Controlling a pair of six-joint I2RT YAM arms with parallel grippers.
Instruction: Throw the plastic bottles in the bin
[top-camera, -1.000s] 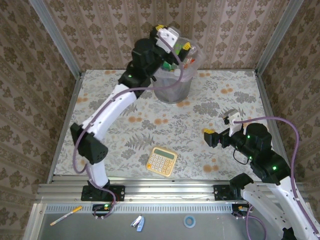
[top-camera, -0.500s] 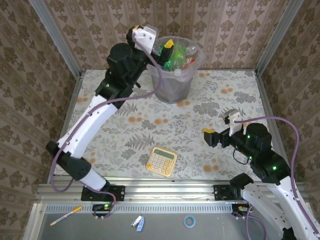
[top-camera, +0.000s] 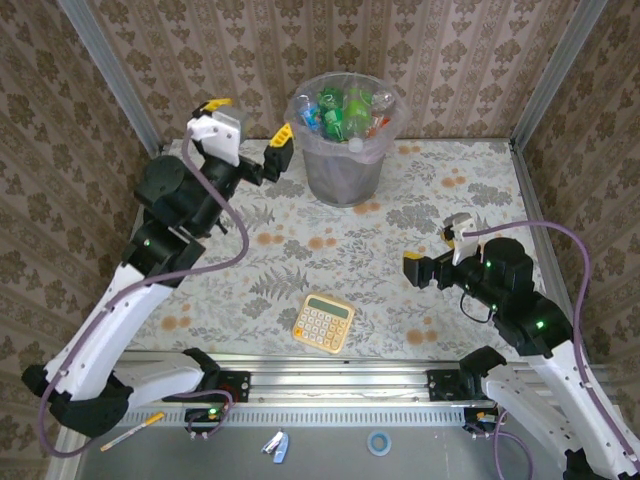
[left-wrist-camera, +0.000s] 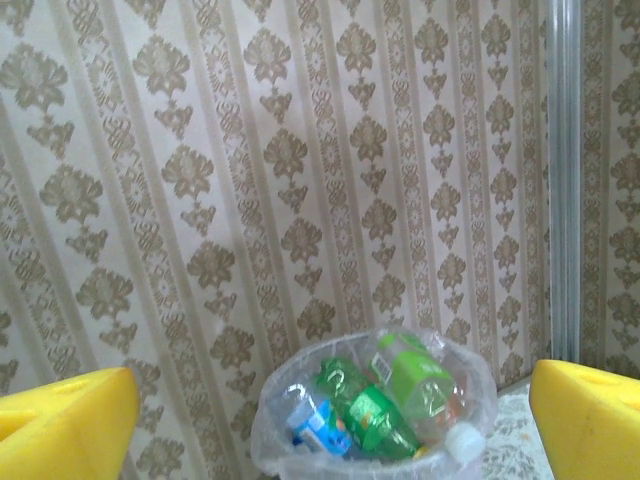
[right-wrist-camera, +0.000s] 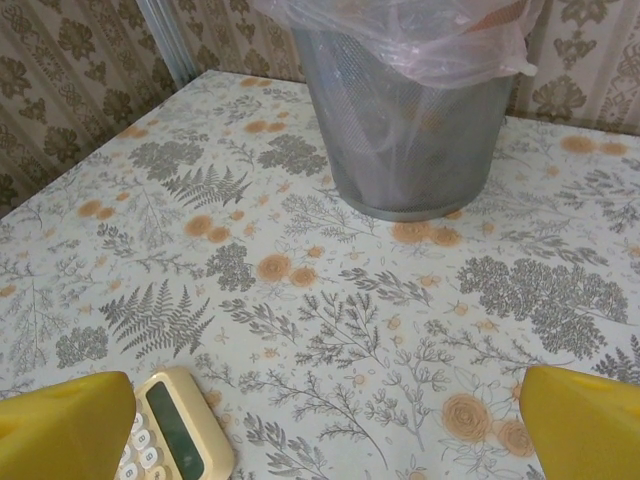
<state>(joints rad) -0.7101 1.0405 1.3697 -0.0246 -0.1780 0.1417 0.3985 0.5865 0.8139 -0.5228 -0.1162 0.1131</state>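
Observation:
The bin, a grey mesh wastebasket with a pinkish bag, stands at the back of the table. Several plastic bottles, green, clear and blue-labelled, lie piled inside it. My left gripper hangs open and empty in the air just left of the bin's rim, facing it. The left wrist view looks between the yellow fingertips at the bin with the plastic bottles in it. My right gripper is open and empty above the table at the right, aimed toward the bin.
A yellow calculator lies on the flowered tablecloth near the front edge, and its corner shows beside the left fingertip in the right wrist view. Wallpapered walls close in the table at the back and on both sides.
My left arm has drawn back from above the bin, moving left and toward the near side with its gripper open. The right arm has barely shifted.

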